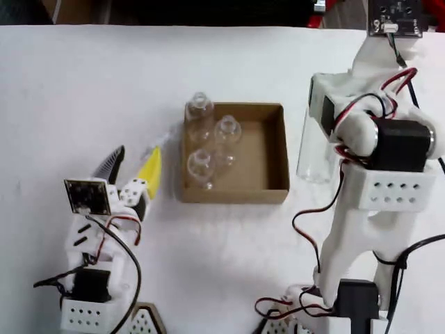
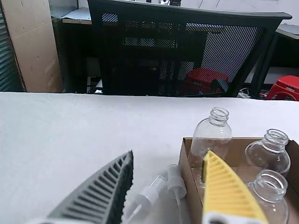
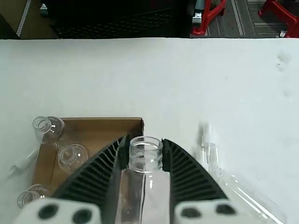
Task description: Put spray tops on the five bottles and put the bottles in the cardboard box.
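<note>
You are early in the job: none of the bottles you can see wears a spray top. Two open-necked bottles (image 1: 227,130) (image 1: 200,165) stand upright in the box (image 1: 264,153), and a third bottle (image 1: 199,106) stands at the box's far corner. From these views you cannot tell whether it is just inside the wall or just outside.

Your right gripper (image 3: 145,145) holds a fourth bottle (image 1: 314,149) upright, its fingers closed around the neck, above the table (image 1: 83,83) just beside the box. Its mouth is bare too.

Your left gripper (image 2: 169,158) hangs low beside the box's other side with its fingers spread wide and nothing in them. Two spray tops (image 2: 176,181) (image 2: 152,192) lie on the table between those fingers.

More clear parts (image 3: 207,140) lie on the table by the right gripper, probably another top. The longer clear shape next to it may be the fifth bottle, but that is not certain.

By this reading every top has yet to go on, and the bottles in the box will likely need to come out for capping or be capped where they stand.
</note>
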Tool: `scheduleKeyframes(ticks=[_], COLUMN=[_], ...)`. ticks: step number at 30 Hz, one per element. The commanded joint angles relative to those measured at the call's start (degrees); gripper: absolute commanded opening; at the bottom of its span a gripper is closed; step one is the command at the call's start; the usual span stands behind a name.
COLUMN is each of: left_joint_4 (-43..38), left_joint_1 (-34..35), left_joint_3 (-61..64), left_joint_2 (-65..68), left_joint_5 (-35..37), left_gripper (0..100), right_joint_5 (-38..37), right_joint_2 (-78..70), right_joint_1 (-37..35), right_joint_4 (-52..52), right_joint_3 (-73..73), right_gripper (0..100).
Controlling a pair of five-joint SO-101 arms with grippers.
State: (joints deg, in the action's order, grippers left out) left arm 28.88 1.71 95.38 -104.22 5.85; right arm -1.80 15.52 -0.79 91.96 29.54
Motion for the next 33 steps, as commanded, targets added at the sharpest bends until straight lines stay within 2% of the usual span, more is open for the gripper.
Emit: scheduleKeyframes(ticks=[1, 10, 15, 26, 33], left_joint_4=[-1.4, -1.4, -1.4, -1.4, -1.5], left_joint_1=[-0.2, -0.2, -0.2, -0.2, -0.2], left_joint_3=[-0.7, -0.7, -0.7, -0.7, -0.7], left_joint_2=[-0.7, -0.7, -0.7, -0.7, -0.7], left_joint_5=[-0.8, -0.8, -0.8, -0.8, -3.0], left_gripper=[22, 22, 22, 22, 22], right_joint_5=[0.5, 0.6, 0.3, 0.7, 0.7], right_joint_2=[2.5, 11.0, 17.6, 35.2, 35.9], right_joint_1=[-1.3, -1.4, -6.9, -8.3, -6.2], right_joint_4=[-2.4, -2.2, -3.6, -43.7, -64.5], right_joint_3=[-1.0, -2.1, -15.2, -54.0, -67.6], right_gripper=[1.6, 1.6, 1.6, 1.5, 1.5])
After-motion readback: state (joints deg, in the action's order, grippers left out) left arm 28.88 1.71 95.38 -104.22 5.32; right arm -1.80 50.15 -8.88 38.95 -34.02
